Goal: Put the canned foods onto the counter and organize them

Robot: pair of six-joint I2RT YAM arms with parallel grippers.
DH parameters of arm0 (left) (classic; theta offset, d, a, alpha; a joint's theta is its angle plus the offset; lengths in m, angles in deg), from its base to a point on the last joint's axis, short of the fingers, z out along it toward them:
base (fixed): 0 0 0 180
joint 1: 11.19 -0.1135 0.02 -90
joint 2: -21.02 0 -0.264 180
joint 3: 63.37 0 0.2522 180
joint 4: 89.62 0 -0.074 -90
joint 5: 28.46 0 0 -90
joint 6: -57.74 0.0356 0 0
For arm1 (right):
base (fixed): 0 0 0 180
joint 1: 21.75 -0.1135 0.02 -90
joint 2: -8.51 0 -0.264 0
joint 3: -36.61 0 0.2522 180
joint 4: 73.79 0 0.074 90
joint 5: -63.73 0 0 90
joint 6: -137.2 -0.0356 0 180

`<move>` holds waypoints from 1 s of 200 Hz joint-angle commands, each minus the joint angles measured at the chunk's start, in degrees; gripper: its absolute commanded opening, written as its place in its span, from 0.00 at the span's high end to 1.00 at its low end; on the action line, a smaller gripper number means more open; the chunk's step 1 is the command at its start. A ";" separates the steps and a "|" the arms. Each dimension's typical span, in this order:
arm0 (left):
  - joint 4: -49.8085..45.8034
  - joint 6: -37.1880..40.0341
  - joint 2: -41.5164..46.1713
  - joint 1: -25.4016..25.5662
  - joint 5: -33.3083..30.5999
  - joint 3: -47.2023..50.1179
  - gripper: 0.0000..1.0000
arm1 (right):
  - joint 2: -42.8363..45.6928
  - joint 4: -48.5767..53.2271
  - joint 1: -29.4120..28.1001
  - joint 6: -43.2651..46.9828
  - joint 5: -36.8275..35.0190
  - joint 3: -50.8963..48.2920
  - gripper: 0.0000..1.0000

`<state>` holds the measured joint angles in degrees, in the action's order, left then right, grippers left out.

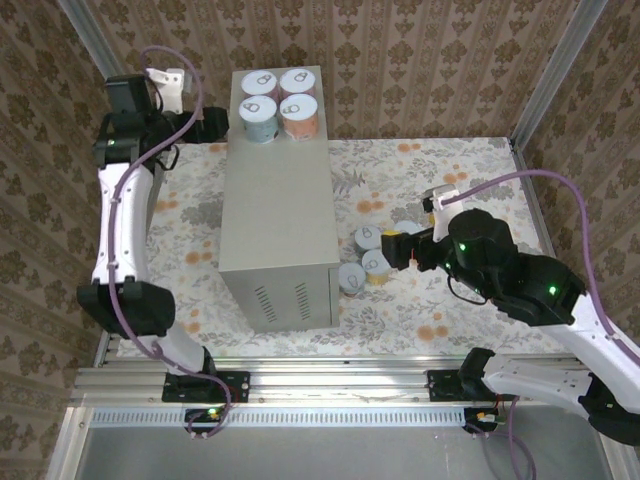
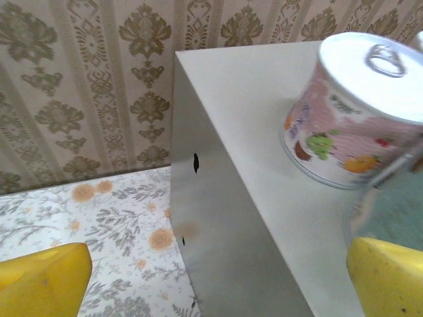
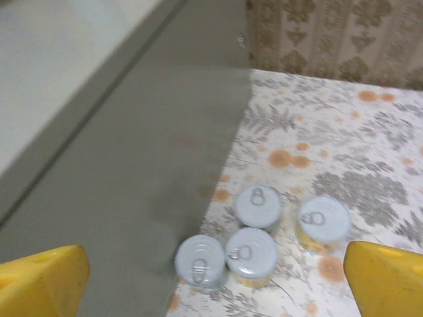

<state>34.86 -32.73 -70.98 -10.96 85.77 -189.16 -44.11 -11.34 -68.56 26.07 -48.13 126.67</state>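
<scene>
- Pincer on the left arm [image 1: 221, 124], also seen from its own wrist camera [image 2: 215, 281]: the jaws are spread wide with nothing between them. Its yellow fingertips [image 2: 43, 281] sit in the two lower corners of that view.
- The left pincer hangs just beside the far left corner of the counter [image 1: 275, 215], about level with its flat top.
- A pink-labelled can [image 2: 357, 112] stands upright on the counter top just ahead of this pincer, white pull-tab lid up. A blurred teal can [image 2: 396, 205] sits close against it on the nearer side.
- From above, four cans [image 1: 259, 112] form a tight two-by-two square at the far end of the counter top.
- Pincer on the right arm [image 1: 397, 247], seen from its wrist [image 3: 215, 281]: the jaws are also wide apart and empty.
- The right pincer hovers over the floral surface [image 1: 450, 170] to the right of the counter, just beside the loose cans.
- Four more cans [image 3: 251, 251] stand upright on the floral surface near the counter's right wall [image 3: 132, 165]. Three are bunched together and one stands slightly apart on the right.
- The counter is a tall grey-beige metal box with vent slots [image 1: 285, 300] on its near face.
</scene>
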 commanded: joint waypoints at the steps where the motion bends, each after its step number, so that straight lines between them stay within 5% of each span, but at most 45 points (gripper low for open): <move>1: -7.52 -0.52 5.53 2.18 -4.02 0.33 0.00 | -1.61 3.82 4.04 -3.97 -2.65 1.10 0.00; 96: -17.62 -0.16 25.69 20.15 3.08 5.24 0.00 | -8.90 -1.58 20.42 -5.05 5.90 -13.01 0.00; 150: -18.91 0.02 27.58 35.00 5.73 4.50 0.00 | -14.72 -10.33 22.72 -6.16 8.29 -25.30 0.00; 200: -18.10 0.15 27.90 39.51 4.95 7.39 0.00 | -22.47 -20.53 23.49 -5.30 9.42 -29.16 0.00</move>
<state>16.55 -32.69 -43.38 27.38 90.03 -183.08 -63.45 -24.23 -45.89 21.27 -39.74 97.55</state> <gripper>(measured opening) 0.999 0.999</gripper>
